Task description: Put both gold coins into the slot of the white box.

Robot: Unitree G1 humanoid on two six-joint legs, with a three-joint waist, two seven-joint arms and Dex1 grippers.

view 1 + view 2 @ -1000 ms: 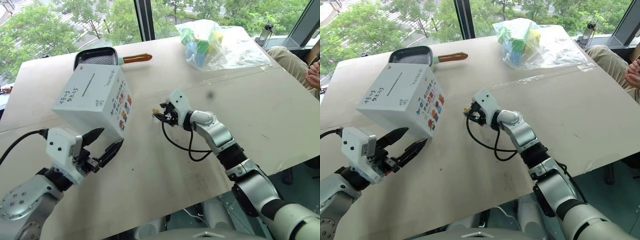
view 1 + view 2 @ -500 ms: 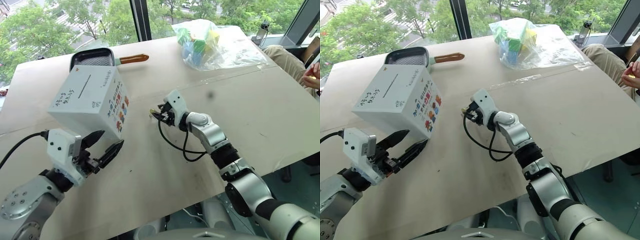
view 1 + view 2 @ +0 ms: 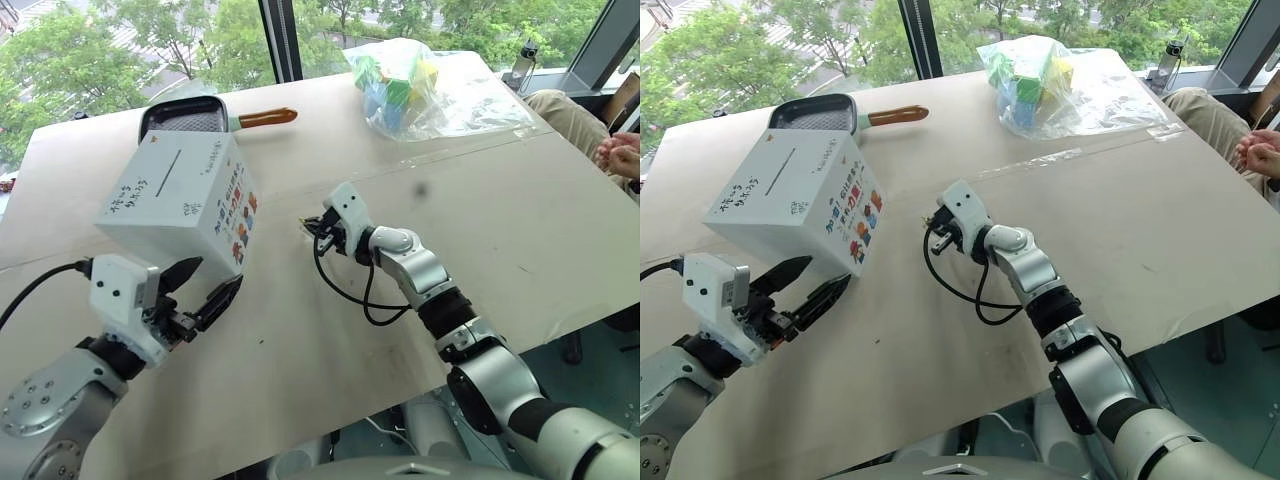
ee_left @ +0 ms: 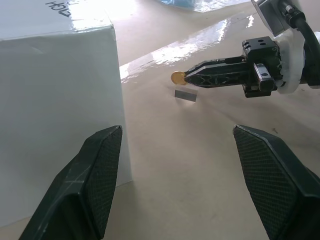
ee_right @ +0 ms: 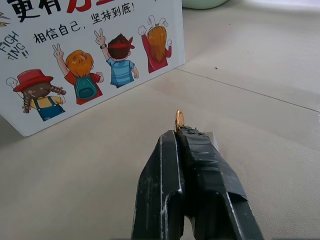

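The right gripper point(image 4: 187, 78) is closed tight, its two black fingers pressed together, and a gold coin point(image 4: 177, 77) is pinched at the very tips, standing on edge between them. It hangs just above the tan table point(image 3: 500, 230), near the middle. A small clear plastic piece point(image 4: 185, 94) lies flat on the table just below the coin. Only one coin can be made out.

To the left of that gripper stands the white box point(image 3: 180, 200), tilted, its side with the printed cartoon figures facing the coin. The slot point(image 3: 166, 171) is a thin dark line on the box's upper face.

The left gripper point(image 3: 200, 292) is spread wide and holds nothing, sitting just near of the box's lower corner.

Beyond the box lies a dark pan point(image 3: 190, 115) with a brown handle, and far right of it a clear plastic bag point(image 3: 420, 85) of coloured blocks.
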